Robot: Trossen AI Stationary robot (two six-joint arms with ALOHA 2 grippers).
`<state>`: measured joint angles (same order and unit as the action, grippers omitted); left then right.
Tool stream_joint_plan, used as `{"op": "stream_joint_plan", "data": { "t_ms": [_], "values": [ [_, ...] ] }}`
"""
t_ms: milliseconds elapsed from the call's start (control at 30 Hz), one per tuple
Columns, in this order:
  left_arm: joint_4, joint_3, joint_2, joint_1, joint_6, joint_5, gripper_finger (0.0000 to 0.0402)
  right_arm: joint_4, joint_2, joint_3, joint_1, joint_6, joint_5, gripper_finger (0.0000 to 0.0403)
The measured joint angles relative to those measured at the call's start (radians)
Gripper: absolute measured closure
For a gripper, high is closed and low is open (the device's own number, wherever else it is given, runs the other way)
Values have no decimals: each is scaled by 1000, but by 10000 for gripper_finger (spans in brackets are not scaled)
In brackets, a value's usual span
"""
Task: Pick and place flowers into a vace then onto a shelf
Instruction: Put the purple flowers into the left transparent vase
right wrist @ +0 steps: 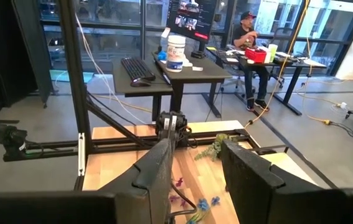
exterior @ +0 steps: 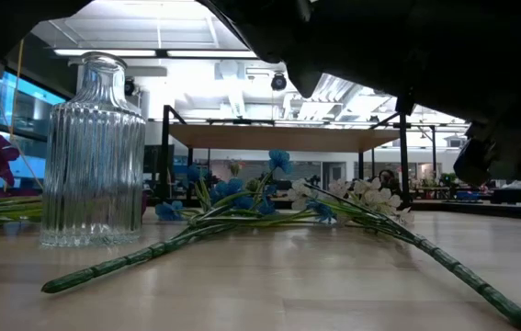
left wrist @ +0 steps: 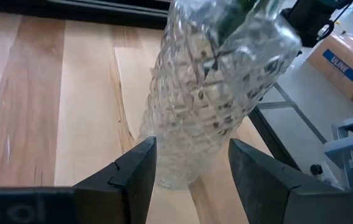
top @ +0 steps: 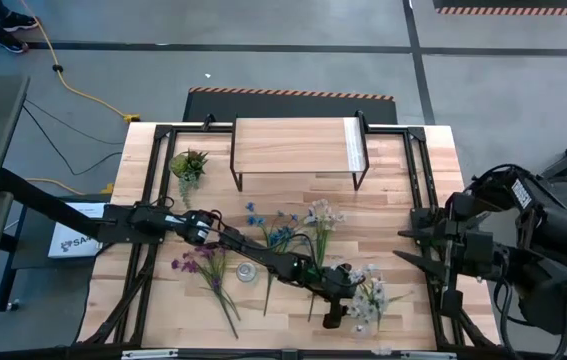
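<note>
The left gripper (left wrist: 192,163), stretched far across the pale wood-plank desk (top: 403,210) toward its front edge, has its jaws apart on either side of a clear cut-glass vase (left wrist: 216,93) standing upright on the planks. Whether either finger touches the glass cannot be told. In the high view white flowers cover most of that vase. A green stem shows dimly inside its neck, cut off by the picture's edge.

A second, ribbed clear glass bottle (exterior: 93,152) stands upright and empty.

The artificial flowers on long green stems lie flat on the desk: purple (top: 203,262), bright blue (top: 279,238) and white-pink (top: 321,216). Another white spray (top: 368,295) stands in the cut-glass vase.

The low shelf with a light wood top on black legs (top: 296,146) stands at the back. A small green potted plant (top: 188,164) sits beside it.

The right gripper (right wrist: 195,163) waits above the desk's right side, jaws apart on nothing.
</note>
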<state>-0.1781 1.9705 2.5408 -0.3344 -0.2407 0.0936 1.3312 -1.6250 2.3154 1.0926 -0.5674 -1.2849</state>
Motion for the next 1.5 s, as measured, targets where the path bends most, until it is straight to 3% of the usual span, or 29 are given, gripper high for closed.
{"op": "stream_joint_plan", "data": {
  "t_ms": [767, 1133, 1300, 1500],
  "values": [
    [20, 0, 0, 0, -28, -1, 172, -36, -7, 0, 0, 26, 38, 269],
    [191, -2, -16, 29, -42, 22, 172, -65, -7, 0, 0, 26, 111, 269],
    [183, 0, -61, 26, -32, 33, 172, -65, -7, 0, 0, 26, 115, 269],
    [288, 0, -116, 24, 40, -28, 172, -71, -7, 0, 0, 26, 115, 269]
  ]
}}
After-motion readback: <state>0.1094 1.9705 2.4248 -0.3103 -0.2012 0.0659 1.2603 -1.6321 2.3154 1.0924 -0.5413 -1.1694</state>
